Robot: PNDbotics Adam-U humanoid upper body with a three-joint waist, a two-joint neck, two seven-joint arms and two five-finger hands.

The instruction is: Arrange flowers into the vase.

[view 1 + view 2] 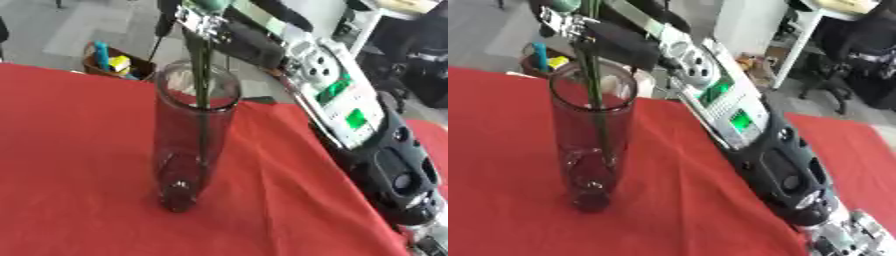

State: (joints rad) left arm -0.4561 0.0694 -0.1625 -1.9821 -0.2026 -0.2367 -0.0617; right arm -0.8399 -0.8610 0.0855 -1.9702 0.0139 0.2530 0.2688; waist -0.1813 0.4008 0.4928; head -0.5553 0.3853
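A tall clear glass vase [193,145] stands upright on the red tablecloth [70,160], near the middle. A few thin dark green flower stems run down through its mouth into the vase; the blooms are cut off by the top edge. My right arm [745,125] reaches across from the lower right. Its hand [203,19] hangs just above the vase mouth, fingers curled round the stems. The left hand shows in neither view.
The table's far edge runs just behind the vase. Beyond it on the floor sits a brown box [112,64] with blue and yellow things. A black office chair [859,60] and a white cabinet [750,30] stand at the back right.
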